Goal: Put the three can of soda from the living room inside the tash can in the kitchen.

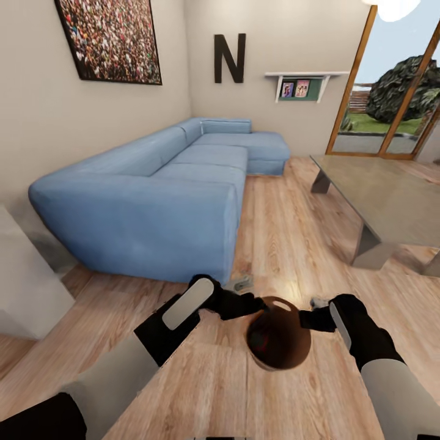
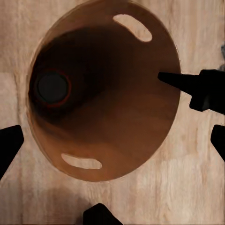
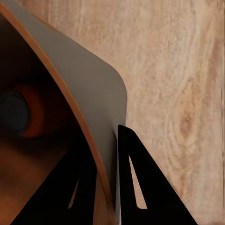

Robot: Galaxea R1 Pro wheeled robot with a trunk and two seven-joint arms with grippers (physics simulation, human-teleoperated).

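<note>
The tash can (image 1: 286, 360), grey outside and brown inside, hangs low over the plank floor between my two arms. My right gripper (image 1: 310, 318) is shut on its rim (image 3: 89, 79), one finger (image 3: 140, 187) outside the wall and the other inside. An orange can of soda (image 2: 52, 87) with a grey top stands at the bottom of the tash can (image 2: 117, 122); the same can of soda (image 3: 18, 112) also appears in the right wrist view. My left gripper (image 1: 260, 304) hovers open over the can's mouth, holding nothing.
I am in the living room. The light-blue sofa (image 1: 165, 195) is ahead on the left. A grey-brown table (image 1: 379, 195) stands at the right before the wood-framed glass doors (image 1: 391, 91). A small grey part of my left gripper shows by the sofa's corner.
</note>
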